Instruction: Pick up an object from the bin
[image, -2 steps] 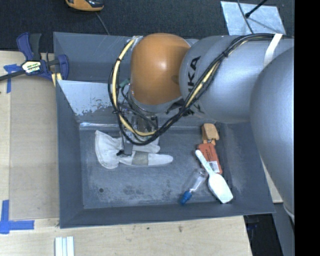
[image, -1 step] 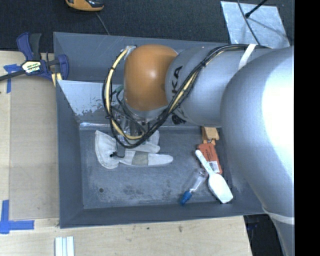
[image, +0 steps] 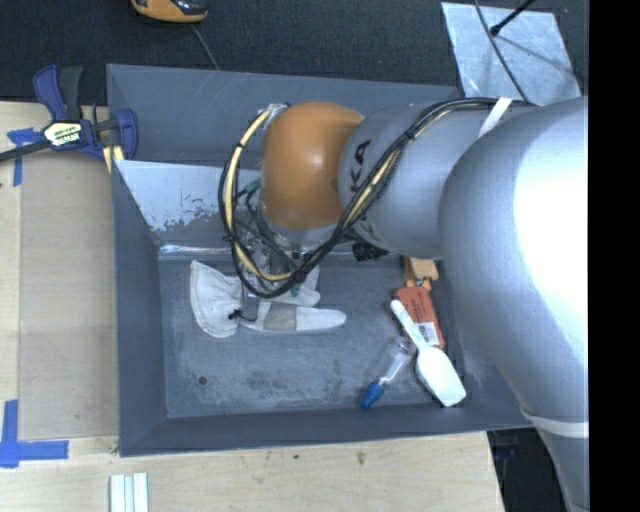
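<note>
While the grey arm (image: 500, 200) leans in from the view's right, the loose bits nearest an onlooker lie by the bin's (image: 250, 425) front-right corner. A clear tube w/ a blue cap (image: 385, 380) lies just beside a white brush-like tool (image: 432, 365) set slantwise. An orange packet (image: 420, 310) sits partly under that tool's handle. Just behind them is a small tan block (image: 422, 268), close to the arm. All hug the foot of the sloped wall, prob. because the slope funnels loose things there.

Mid-floor, towards the view's left, a crumpled white cloth (image: 215, 295) lies flat and well apart from the rest. It has bare floor on its near side, so there is room to come at it.

The gripper (image: 262, 298) stands right over the cloth's middle, at or near touching. Its orange cover (image: 310, 165) and looped cables (image: 232, 190) block the view from above. Whether it is spread, pressed together or pinching cloth, I cannot tell. My read: nothing is lifted yet.

Farthest back, a pale scuffed patch (image: 165, 195) marks the rear wall.
</note>
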